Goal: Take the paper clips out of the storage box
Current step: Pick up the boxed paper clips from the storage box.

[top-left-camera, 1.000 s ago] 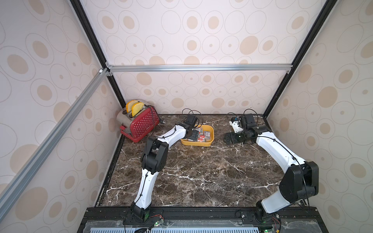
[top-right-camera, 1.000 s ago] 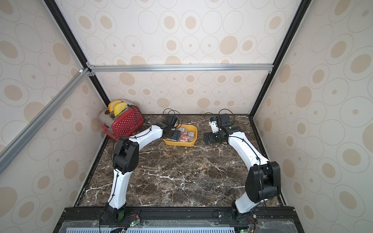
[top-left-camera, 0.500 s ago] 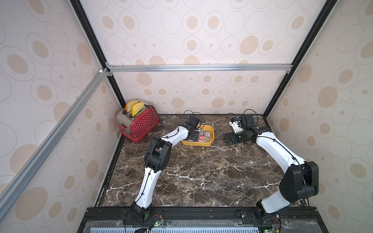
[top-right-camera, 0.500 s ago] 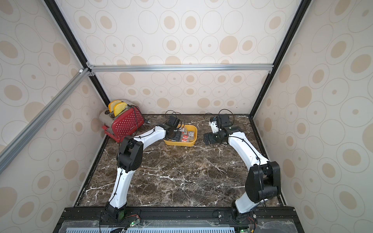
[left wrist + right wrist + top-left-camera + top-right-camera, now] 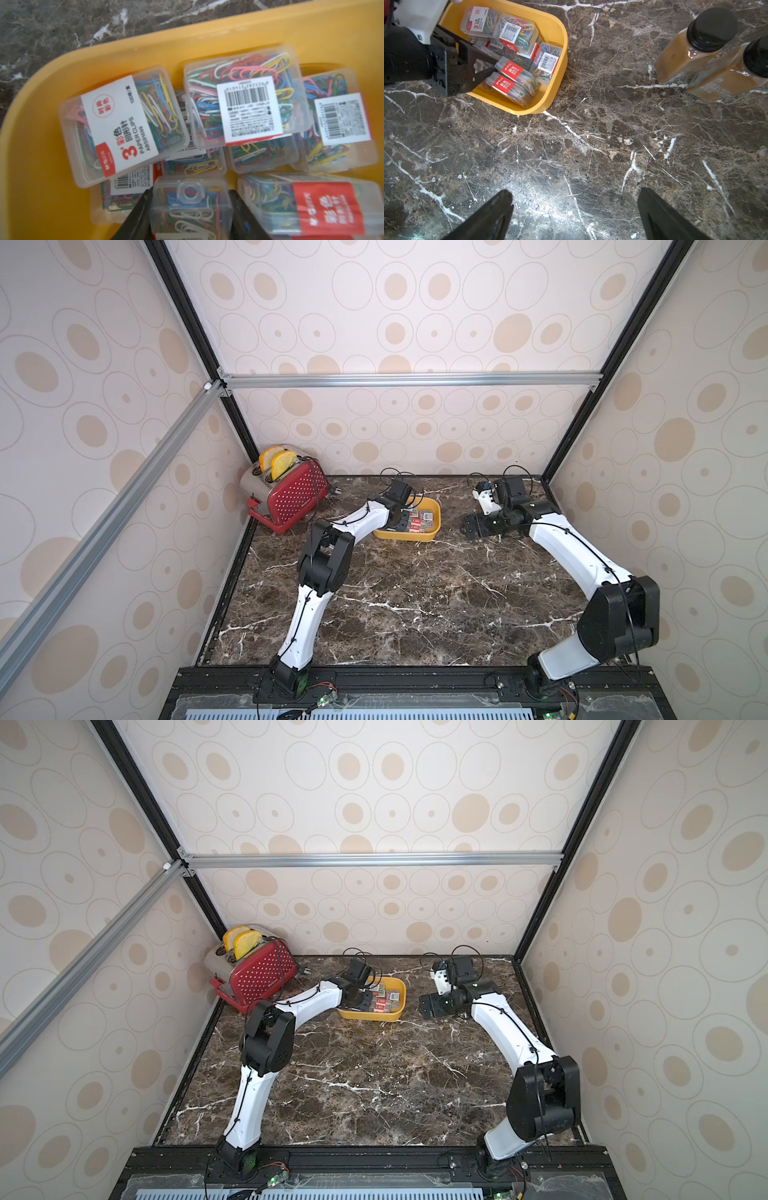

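The yellow storage box (image 5: pixel 405 536) (image 5: pixel 370 1015) sits at the back middle of the marble table, holding several clear boxes of paper clips (image 5: pixel 424 520) (image 5: pixel 247 104) (image 5: pixel 517 31). My left gripper (image 5: pixel 400 522) (image 5: pixel 190 193) reaches down into the storage box's left end. Its black fingers (image 5: pixel 141 207) press both sides of one clear clip box (image 5: pixel 190 209), which lies among the others in the storage box. My right gripper (image 5: pixel 471 526) (image 5: pixel 575 193) hovers open over bare marble to the right of the storage box, with nothing between its fingers.
A red toaster (image 5: pixel 286 493) with two bread slices stands in the back left corner. Two brown black-capped jars (image 5: pixel 691 47) (image 5: pixel 726 76) stand close together on the marble near my right gripper. Patterned walls close in three sides of the table.
My left gripper has gone down into the storage box and its jaws have narrowed onto a clip box. The left arm's elbow has swung inward. The right arm has stayed still.
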Tool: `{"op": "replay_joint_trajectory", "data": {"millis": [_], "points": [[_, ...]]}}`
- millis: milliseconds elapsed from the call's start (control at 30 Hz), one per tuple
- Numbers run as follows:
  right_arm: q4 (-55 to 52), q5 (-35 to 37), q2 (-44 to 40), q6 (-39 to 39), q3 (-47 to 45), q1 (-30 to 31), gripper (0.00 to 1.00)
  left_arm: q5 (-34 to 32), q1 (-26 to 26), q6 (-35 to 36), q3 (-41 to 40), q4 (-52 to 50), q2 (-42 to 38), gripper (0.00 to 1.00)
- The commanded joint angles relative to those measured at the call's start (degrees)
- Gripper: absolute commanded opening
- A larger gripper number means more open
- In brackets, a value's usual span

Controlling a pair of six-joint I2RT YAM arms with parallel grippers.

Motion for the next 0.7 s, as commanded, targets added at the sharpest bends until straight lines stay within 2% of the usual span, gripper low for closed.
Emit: {"op": "replay_joint_trajectory", "data": {"millis": [0,200,333,500,667], "points": [[1.0,-1.5,-2.1,-0.1,-0.3,0.2,1.00,3.6,0.2,3.8,0.1,-0.9,-5.3,0.32],[2.1,-4.1,-4.3,0.0,0.2,0.2,1.00,13.6,1.3,5.7,1.1,-3.1,-14.6,0.32],[2.4,-7.8,-5.8,-0.1,0.3,0.3,1.00,23.1,3.3,2.9,-1.3,-2.0,-21.2,0.32],[4.5,-16.4,-8.2,0.6,-1.3,0.3,1.00,38.5,7.2,-6.6,-10.0,6.0,-29.4,0.32],[9.2,-28.0,-10.7,2.7,-3.8,0.2,0.99,49.9,8.4,-17.5,-18.7,19.2,-35.1,0.32]]}}
